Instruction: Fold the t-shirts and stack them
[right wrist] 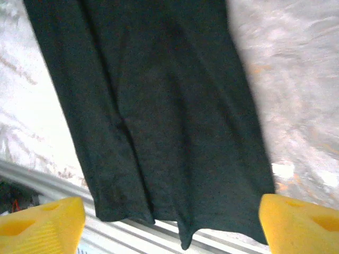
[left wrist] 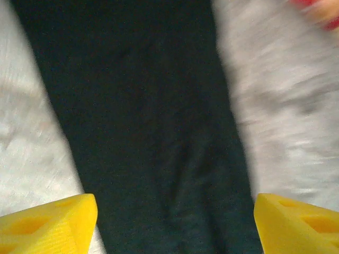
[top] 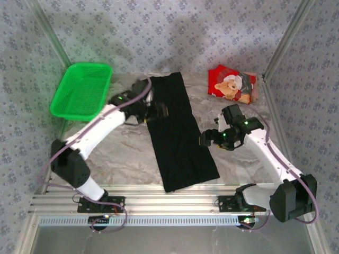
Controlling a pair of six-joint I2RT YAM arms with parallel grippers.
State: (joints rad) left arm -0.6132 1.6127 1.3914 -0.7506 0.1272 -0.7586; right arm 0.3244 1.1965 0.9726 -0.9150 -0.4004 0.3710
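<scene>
Black shirt: plain black cloth t-shirt (top: 180, 143) (left wrist: 148, 132) (right wrist: 164, 121), folded lengthwise into one long narrow strip.
Black shirt pose: flat, running from the far middle of the marbled grey table (top: 122, 153) towards the near edge, slanting slightly to the right as it comes nearer.
Black shirt near end: uneven hem, lapping over the table edge onto the metal rail (top: 175, 203); soft lengthwise creases.
Red shirt: red cloth t-shirt (top: 232, 84), folded into a small packet, teddy bear in a Santa hat facing up.
Red shirt place: far right corner, well apart from the black one.

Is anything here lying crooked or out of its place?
The black shirt lies slanted across the table, and its near end hangs past the table edge onto the metal rail. Nothing looks spilled or damaged.
</scene>
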